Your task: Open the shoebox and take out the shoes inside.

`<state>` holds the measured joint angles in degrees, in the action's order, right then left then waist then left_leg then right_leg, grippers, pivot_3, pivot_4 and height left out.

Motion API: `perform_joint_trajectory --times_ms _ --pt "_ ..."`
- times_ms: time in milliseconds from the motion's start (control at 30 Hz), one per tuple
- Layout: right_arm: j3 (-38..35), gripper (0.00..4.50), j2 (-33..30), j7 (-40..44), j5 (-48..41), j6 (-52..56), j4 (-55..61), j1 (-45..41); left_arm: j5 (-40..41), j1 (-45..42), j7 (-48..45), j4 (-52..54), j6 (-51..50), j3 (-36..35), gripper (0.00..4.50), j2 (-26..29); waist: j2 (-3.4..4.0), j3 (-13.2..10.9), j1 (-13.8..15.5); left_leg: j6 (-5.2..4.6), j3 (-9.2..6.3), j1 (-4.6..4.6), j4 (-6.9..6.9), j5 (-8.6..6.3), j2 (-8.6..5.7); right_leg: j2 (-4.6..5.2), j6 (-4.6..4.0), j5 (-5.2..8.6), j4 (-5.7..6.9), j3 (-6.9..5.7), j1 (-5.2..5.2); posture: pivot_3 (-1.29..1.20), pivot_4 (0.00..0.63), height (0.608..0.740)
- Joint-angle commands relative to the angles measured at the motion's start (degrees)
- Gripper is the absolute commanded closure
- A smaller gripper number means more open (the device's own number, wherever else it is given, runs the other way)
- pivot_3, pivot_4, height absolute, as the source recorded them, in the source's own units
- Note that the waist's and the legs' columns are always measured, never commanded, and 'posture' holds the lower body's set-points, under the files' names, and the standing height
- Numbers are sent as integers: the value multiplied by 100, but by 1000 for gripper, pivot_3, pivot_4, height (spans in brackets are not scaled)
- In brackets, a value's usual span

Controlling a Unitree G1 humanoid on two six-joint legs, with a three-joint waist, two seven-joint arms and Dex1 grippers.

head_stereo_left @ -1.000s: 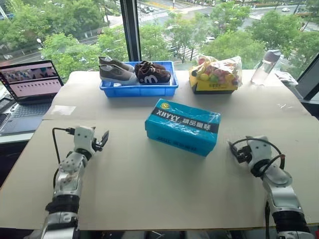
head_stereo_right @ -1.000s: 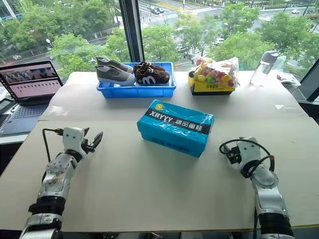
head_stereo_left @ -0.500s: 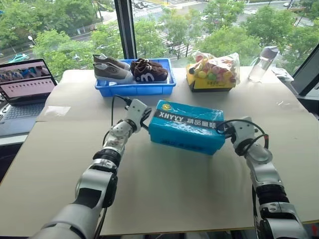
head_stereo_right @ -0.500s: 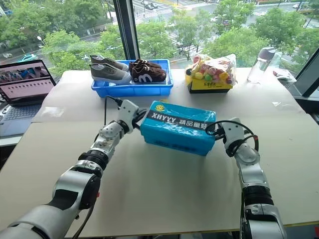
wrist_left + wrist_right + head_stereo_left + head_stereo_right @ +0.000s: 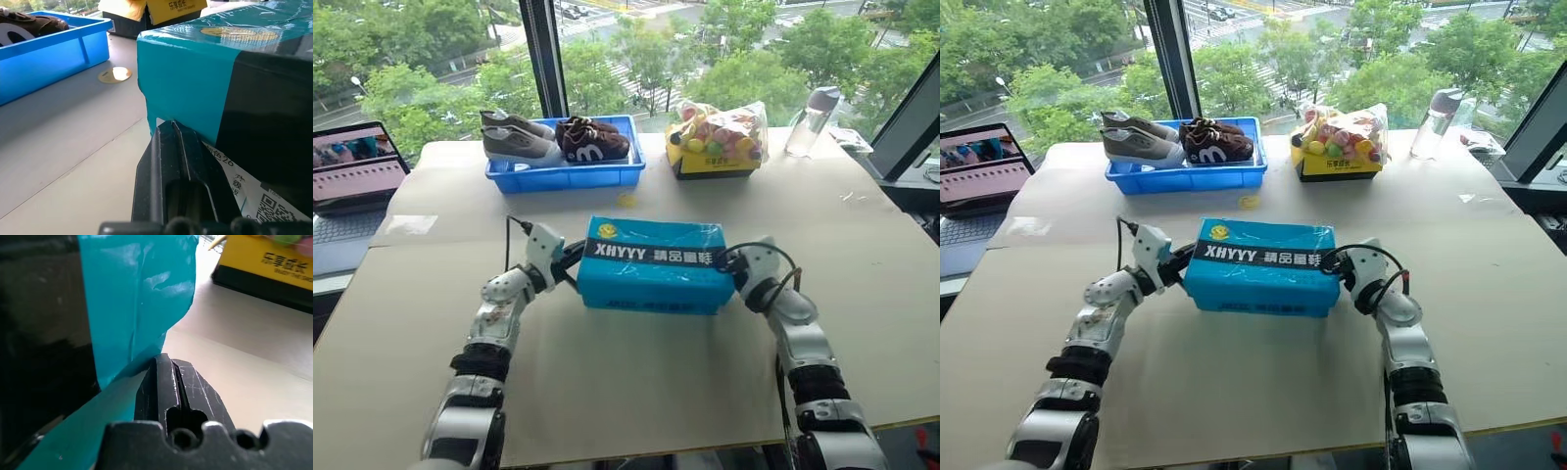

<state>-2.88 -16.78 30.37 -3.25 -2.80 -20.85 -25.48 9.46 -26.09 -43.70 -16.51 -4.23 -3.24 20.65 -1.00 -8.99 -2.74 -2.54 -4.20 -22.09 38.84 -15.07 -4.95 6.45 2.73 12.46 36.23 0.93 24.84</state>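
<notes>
Head views: the shoebox [image 5: 650,265] sits lid-on at mid-table, the left gripper [image 5: 572,262] and right gripper [image 5: 728,266] pressed against its two ends. Wrist views: both pairs of fingers are closed together, holding nothing. Judged step: bracing the box; next, releasing it.

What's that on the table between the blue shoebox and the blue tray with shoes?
A small round yellow disc lies between the shoebox and tray; both eye views show it.
</notes>
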Motion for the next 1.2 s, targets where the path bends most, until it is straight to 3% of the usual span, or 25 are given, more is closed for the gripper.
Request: perform_joint_trajectory --times_ms 33,333,533,733,867,1033,1167,1200 --pt "963 4428 564 489 -35 175 760 -136 423 430 -426 1714 -719 731 4500 -121 1 0 31 1 0 3 0 1 0 0 -2 -1 2 0 -1 0 150 740" --pt "1191 4428 600 556 119 772 1638 511 609 1323 168 3055 -1863 138 4500 160 3 0 52 4 0 8 -5 1 1 -1 -4 -2 5 -1 2 0 150 740" --pt "848 4428 504 248 311 914 1621 674 272 1443 228 2615 -1559 -16 4500 323 4 1 63 5 0 28 -5 2 -1 0 -4 -2 2 -1 -16 0 150 740" --pt "609 4428 292 249 319 733 1572 577 372 1216 -139 2213 -1496 -270 4500 846 5 1 47 3 0 74 -12 0 1 -5 -6 -1 0 -3 -57 0 150 740" --pt "228 4500 -105 223 235 616 1384 487 268 1141 -574 2126 -1470 -288 3504 1533 6 -1 37 4 0 75 -11 1 1 -8 -9 -2 2 -1 -56 0 150 740" --pt "7 4500 -715 443 86 569 1268 540 276 1022 -1116 2039 -1454 -313 1720 2343 10 -6 77 2 0 72 -13 -1 -2 -4 -9 -2 -5 -2 -54 0 150 740" --pt "-38 4500 -1460 1029 7 525 1157 615 790 638 -1614 2165 -1797 -602 223 2834 10 -9 130 2 0 70 -11 -1 -1 -4 -9 -2 -6 -4 -56 0 150 740" --pt "-72 4500 -1729 1215 5 526 1109 655 940 485 -1825 2177 -1880 -698 22 3047 9 -9 138 1 0 70 -11 -1 -1 -4 -9 -2 -6 -4 -56 0 150 740"
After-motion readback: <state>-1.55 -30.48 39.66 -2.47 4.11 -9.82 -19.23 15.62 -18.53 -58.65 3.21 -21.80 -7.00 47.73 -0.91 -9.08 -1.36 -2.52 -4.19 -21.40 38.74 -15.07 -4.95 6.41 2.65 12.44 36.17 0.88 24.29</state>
